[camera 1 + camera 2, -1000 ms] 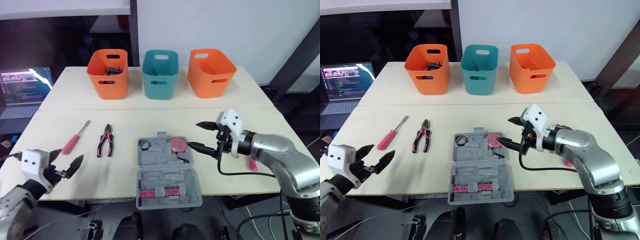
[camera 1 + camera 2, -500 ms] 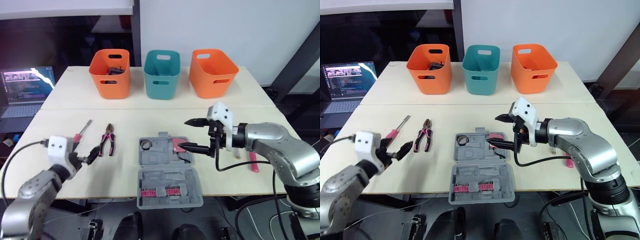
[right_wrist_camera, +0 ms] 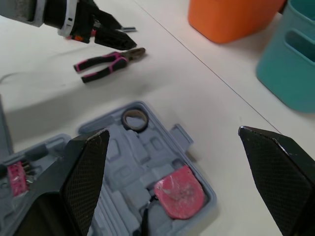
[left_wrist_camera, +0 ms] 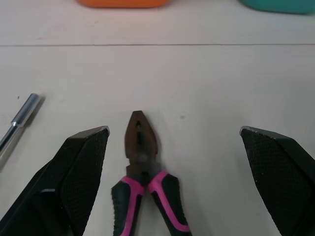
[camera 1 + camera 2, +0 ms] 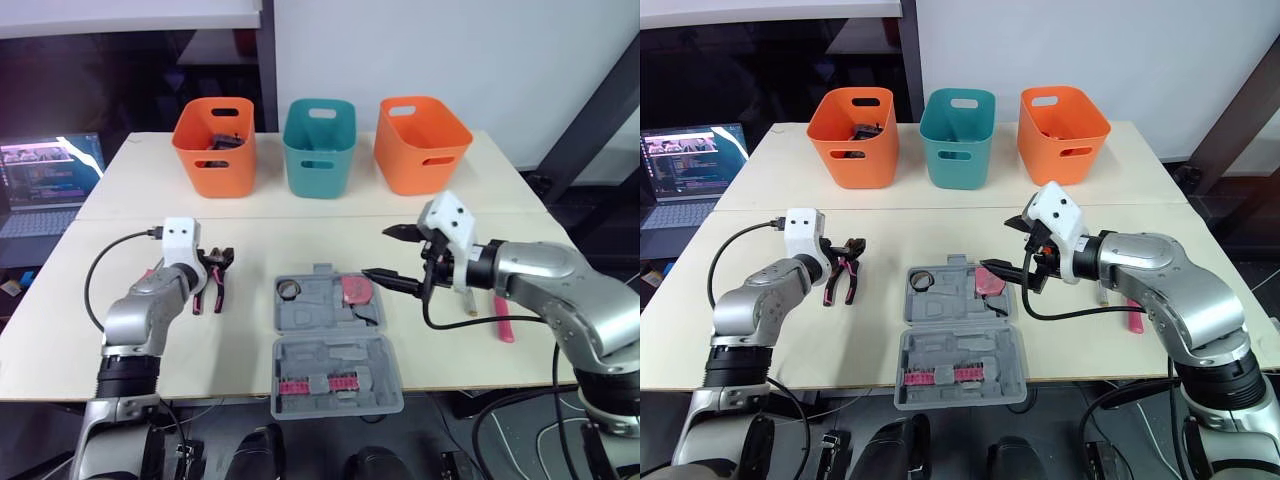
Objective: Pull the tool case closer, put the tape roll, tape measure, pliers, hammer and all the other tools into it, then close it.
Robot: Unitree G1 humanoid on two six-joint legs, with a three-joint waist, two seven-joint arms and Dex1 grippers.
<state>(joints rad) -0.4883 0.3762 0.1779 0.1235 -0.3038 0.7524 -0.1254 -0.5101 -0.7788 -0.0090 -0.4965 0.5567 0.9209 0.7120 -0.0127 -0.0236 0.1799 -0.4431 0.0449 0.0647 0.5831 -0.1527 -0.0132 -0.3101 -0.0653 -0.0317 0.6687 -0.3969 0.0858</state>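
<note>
Pliers step: the left pincer [image 4: 174,132] hovers wide open astride the pliers [image 4: 142,162], which lie flat on the worktop [image 5: 230,345], left of the open grey tool case [image 5: 335,345]. They have a dark nose and pink-and-black handles. The next move is probably to lower and close on them. The right pincer [image 5: 376,252], also wide open, hangs over the case.

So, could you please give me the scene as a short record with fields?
case: open, at the table's near edge
in case: tape roll, tape measure, both in far half
loose on table: pliers, screwdriver left of case; pink-handled tool right of it
left gripper: jaws open, pliers between them, not gripped
right gripper: jaws open, empty, by case's far right corner
</note>
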